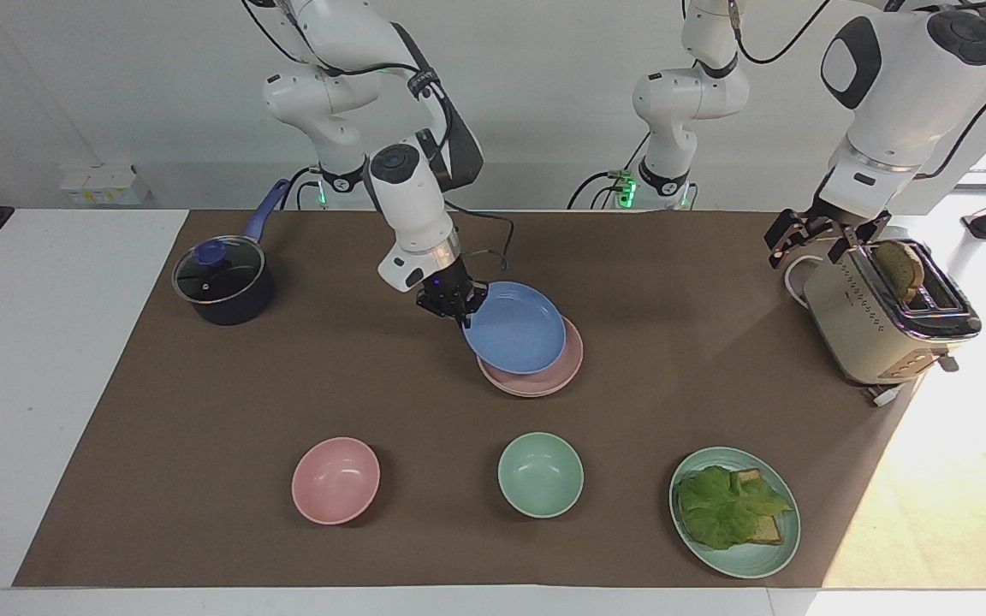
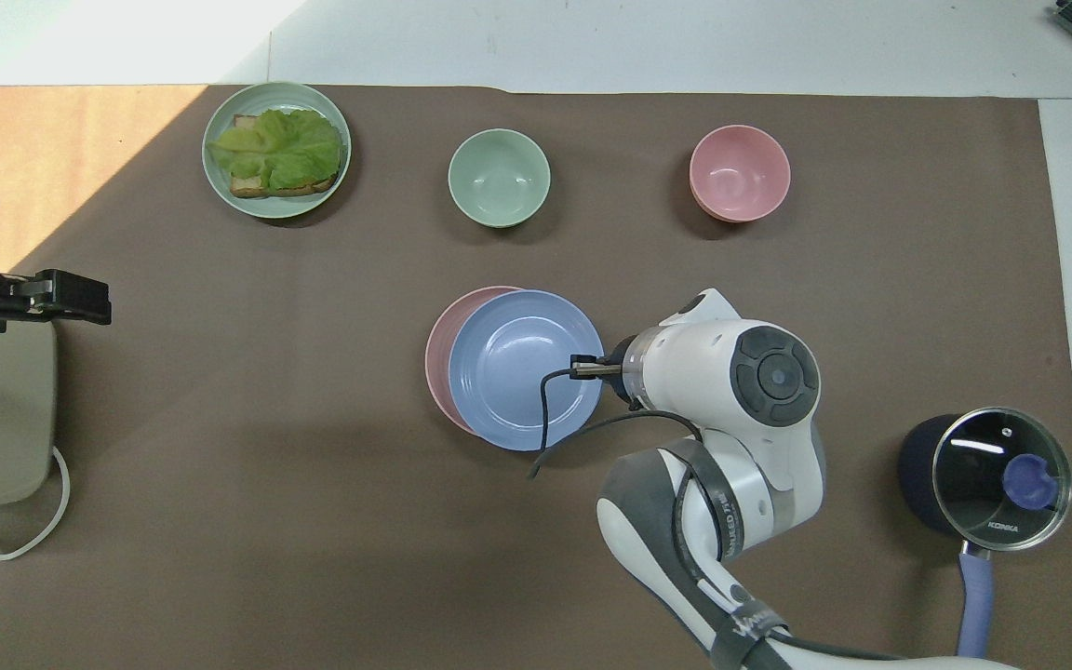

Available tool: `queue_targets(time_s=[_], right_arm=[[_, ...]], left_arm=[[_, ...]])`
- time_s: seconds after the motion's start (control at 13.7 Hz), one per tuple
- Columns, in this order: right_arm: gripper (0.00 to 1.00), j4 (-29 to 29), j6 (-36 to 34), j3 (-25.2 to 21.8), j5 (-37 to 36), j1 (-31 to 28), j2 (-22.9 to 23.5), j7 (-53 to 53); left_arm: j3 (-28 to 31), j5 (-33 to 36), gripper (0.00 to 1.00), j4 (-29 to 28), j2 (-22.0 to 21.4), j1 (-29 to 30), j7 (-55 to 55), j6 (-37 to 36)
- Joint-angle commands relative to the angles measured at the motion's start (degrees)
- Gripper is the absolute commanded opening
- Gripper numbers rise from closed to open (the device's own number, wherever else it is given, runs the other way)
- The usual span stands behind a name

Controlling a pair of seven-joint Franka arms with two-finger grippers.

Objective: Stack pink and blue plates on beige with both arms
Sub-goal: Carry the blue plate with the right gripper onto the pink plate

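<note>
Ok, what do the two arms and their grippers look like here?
Both arms are glossy white, rounded segments with dark grey-black round joint caps and a silver wrist ring. Loose black cables trail along them. The right gripper and left gripper are small and black.

Blue plate (image 2: pixel 517 368) over pink plate (image 2: pixel 438 349)

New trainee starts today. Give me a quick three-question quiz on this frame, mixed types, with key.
1. True or false: the right hand is shut on the blue plate's rim.
2. The blue plate hangs over which thing? A) pink bowl B) pink plate C) green bowl
3. What is the left hand beside?

Key: 1. True. 2. B. 3. The toaster, where that arm waits, hand open.
</note>
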Motion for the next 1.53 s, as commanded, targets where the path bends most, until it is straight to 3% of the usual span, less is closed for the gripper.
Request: queue_targets(time_s=[0.0,0.44,0.66,0.73,0.8,0.88,1.17,1.31,1.46], right_arm=[[0.0,1.52,1.16,0.62,1.42,0.31,2.16,1.87],[0.0,2.23,1.68,0.63,1.34,1.8,2.78,3.37],[0.51,2.93,2.3,0.72,1.34,1.8,3.13,3.37],[0.74,3.54,2.21,0.72,1.34,1.89,3.22,3.37],[0.9,3.9,2.21,0.63,1.25,2.41,3.31,3.37],[1.0,4.16,2.21,0.63,0.81,2.51,3.49,3.28],[1.0,4.78,-0.06,-0.16,0.28,0.76,1.21,3.02],[1.0,4.78,-4.27,-0.25,0.02,-2.92,-1.77,2.85],[1.0,4.78,-10.06,-0.25,-4.7,-7.05,-5.28,2.58]], left_arm=[[-0.37,-0.57,1.0,0.1,-0.38,0.57,0.03,-0.87],[-0.37,-0.66,1.0,0.1,-0.38,0.48,0.03,-0.87],[-0.37,-0.75,1.0,0.1,-0.38,0.48,0.03,-0.87],[-0.37,-0.75,1.0,0.1,-0.38,0.48,0.03,-0.87],[-0.37,-0.75,1.0,0.1,-0.38,0.48,0.03,-0.87],[-0.37,-0.75,1.0,0.1,-0.38,0.57,0.03,-0.87],[-0.37,-0.75,1.0,0.1,-0.38,0.57,0.03,-0.87],[-0.37,-0.75,1.0,0.1,-0.38,0.48,0.03,-0.87],[-0.37,-0.75,1.0,0.1,-0.38,0.48,0.03,-0.87]])
